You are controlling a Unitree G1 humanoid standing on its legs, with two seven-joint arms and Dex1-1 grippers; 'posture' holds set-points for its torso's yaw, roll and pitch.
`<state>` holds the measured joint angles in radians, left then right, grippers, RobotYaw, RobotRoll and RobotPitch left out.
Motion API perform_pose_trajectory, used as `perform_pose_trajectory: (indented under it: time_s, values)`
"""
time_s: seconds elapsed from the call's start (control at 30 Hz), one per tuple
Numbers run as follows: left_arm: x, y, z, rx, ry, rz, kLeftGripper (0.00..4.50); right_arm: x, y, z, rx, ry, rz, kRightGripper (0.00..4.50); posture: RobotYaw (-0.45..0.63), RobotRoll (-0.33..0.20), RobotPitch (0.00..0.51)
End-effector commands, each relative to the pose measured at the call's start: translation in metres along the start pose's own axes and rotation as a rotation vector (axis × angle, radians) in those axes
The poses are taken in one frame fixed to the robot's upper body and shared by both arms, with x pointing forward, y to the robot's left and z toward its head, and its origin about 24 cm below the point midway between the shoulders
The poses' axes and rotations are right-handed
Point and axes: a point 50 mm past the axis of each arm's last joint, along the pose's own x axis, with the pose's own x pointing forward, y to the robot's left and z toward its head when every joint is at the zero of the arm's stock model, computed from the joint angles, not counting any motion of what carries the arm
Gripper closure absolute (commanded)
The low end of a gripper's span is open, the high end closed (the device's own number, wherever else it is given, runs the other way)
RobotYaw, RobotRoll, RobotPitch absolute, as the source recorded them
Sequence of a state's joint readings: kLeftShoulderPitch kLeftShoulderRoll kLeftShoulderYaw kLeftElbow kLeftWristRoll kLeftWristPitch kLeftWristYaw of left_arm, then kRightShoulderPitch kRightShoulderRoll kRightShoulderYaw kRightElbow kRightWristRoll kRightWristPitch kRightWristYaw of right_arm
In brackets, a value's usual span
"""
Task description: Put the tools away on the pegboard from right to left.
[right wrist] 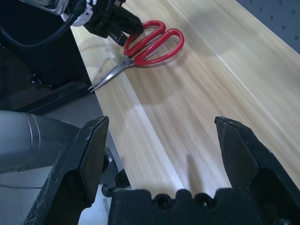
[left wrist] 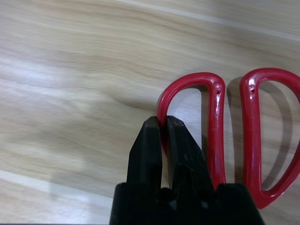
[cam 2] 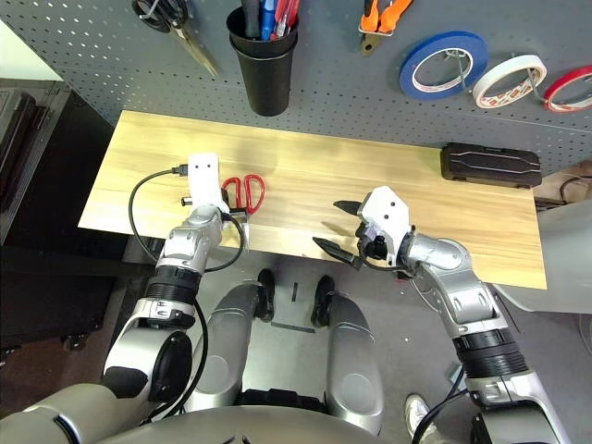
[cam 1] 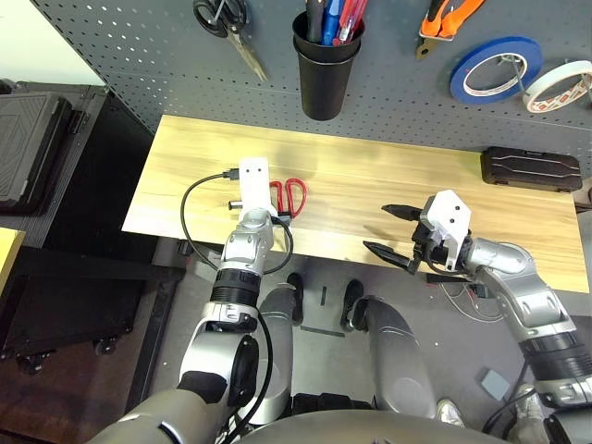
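The red-handled scissors (cam 1: 289, 196) lie flat near the front edge of the wooden table (cam 1: 388, 176), with their blades (right wrist: 108, 75) pointing out over that edge. My left gripper (left wrist: 164, 123) is shut on one red handle loop (left wrist: 213, 122), pinching its rim. My right gripper (cam 1: 388, 231) hovers open above the table's front edge, further right, with nothing between its fingers. On the pegboard (cam 1: 139, 46) behind the table hang the orange-and-black pliers (cam 1: 444, 18) and the white tape roll (cam 1: 560, 85).
Also on the pegboard are black-handled scissors (cam 1: 227, 23), a black cup (cam 1: 326, 65) holding pens, a blue tape roll (cam 1: 495, 69) and a red tape roll (cam 2: 569, 90). A black case (cam 1: 530, 168) lies at the table's back right. A black cabinet (cam 1: 37, 139) stands to the left.
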<state>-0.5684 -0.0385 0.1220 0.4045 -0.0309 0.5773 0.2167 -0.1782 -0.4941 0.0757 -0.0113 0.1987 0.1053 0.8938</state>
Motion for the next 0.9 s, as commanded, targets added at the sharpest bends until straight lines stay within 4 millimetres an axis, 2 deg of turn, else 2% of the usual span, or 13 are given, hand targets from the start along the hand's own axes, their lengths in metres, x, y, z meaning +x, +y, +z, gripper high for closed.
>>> perform_pose_trajectory:
  time_s: [0.03,0.33,0.63,0.9]
  values:
    - [-0.008,0.007,0.005,-0.066,-0.042,0.028,4.48,-0.001,0.002,-0.002,0.009,-0.021,0.026,0.00,0.17,0.000,0.337]
    - [-0.034,0.040,0.037,-0.179,-0.285,0.082,4.48,-0.011,-0.017,0.023,0.040,-0.310,-0.039,0.00,0.25,0.000,0.306]
    - [-0.061,0.067,0.057,-0.222,-0.451,0.136,4.48,-0.025,-0.021,0.038,0.084,-0.454,-0.024,0.00,0.32,0.000,0.278]
    - [-0.077,0.092,0.083,-0.249,-0.595,0.175,4.48,-0.040,-0.026,0.057,0.040,-0.583,-0.031,0.00,0.32,0.000,0.248]
